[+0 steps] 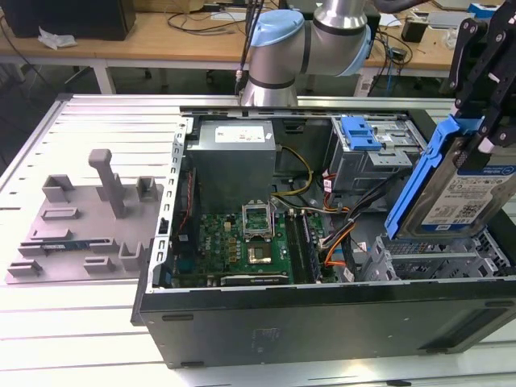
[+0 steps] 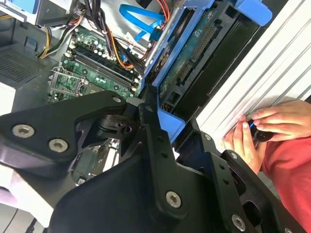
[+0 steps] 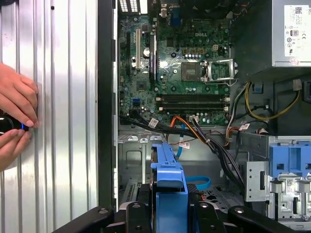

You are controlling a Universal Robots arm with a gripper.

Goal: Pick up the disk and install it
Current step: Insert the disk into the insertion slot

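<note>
The disk (image 1: 461,187), a silver drive with a white-and-blue label in blue plastic rails, hangs tilted on edge above the exterior view's right end of the open computer case. My black gripper (image 1: 477,129) comes down from above and is shut on its upper part. In the second wrist view the disk (image 2: 194,53) shows its green circuit-board side between blue rails, beyond the gripper's fingers (image 2: 146,131). In the first wrist view its blue rail (image 3: 168,182) sticks out from between the jaws. Under it lies the metal drive cage (image 1: 439,260).
The open case (image 1: 242,314) holds a green motherboard (image 1: 250,234), a grey power-supply box (image 1: 234,157), bundled cables (image 1: 343,230) and a second bay with a blue latch (image 1: 360,133). A grey fixture plate (image 1: 85,226) lies on the exterior view's left. A person's hands (image 3: 14,116) rest beside the case.
</note>
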